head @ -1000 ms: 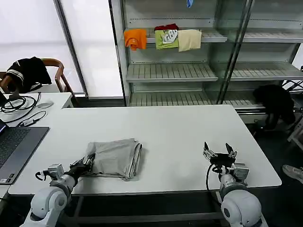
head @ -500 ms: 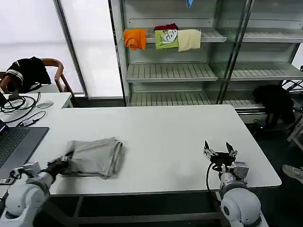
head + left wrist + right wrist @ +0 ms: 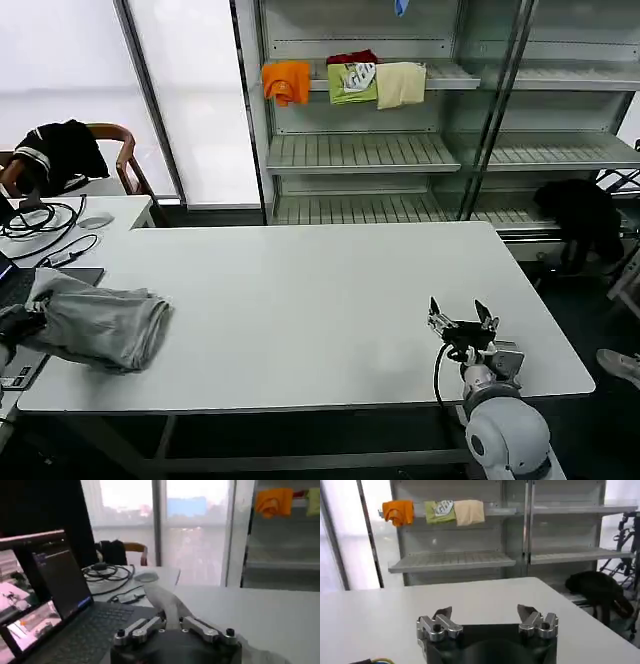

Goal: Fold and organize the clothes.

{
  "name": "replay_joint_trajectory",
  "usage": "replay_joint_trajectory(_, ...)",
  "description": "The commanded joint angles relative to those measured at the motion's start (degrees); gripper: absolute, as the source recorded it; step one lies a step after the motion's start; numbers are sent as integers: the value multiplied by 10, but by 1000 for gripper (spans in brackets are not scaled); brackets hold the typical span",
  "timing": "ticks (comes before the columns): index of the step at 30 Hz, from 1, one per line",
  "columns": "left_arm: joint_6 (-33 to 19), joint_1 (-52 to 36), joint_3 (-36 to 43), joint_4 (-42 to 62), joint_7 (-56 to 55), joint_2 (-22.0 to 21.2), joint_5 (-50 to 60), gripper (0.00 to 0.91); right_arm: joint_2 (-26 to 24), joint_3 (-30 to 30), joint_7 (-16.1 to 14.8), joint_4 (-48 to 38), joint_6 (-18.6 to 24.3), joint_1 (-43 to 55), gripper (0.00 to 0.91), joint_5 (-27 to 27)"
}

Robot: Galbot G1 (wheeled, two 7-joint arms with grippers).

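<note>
My left claw (image 3: 172, 626) grips the folded light grey cotton shirt (image 3: 100, 325) at lower left; my right claw (image 3: 462, 318) idles open, lower right.

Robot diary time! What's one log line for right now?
left gripper: shut on folded light grey cotton shirt, at table's left edge over laptop | right gripper: open, idle near front edge

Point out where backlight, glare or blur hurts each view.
Head view: bright windows wash out the upper left, and the table shows soft sheen; the shirt is slightly smeared. Left wrist view: the window is blown out, the laptop dark against it, and the whole picture is soft around the left gripper. Right wrist view: the right gripper is crisp, and the window strip glares.
</note>
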Motion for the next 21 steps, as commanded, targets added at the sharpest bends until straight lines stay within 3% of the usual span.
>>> replay_joint_trajectory(1, -2, 6, -9, -37, 1, 10, 19, 0, 0, 2, 1, 1, 0, -4, 907, 0)
replay_joint_trajectory(7, 20, 4, 92, -197, -47, -43, 32, 0, 2, 11, 2, -3, 2, -13, 907, -2)
replay_joint_trajectory(9, 25, -3, 183, -298, -108, -63, 43, 0, 5, 16, 3, -9, 3, -14, 907, -5)
replay_joint_trajectory(12, 26, -37, 341, -349, -150, -102, 99, 0, 11, 20, 2, -10, 2, -17, 907, -11)
replay_joint_trajectory(16, 26, -88, 495, -305, -175, -146, 147, 0, 28, 22, 1, -14, -7, -25, 907, -38)
replay_joint_trajectory(21, 27, -151, 600, -201, -174, -227, 195, 0, 43, 22, -1, -22, -8, -34, 907, -61)
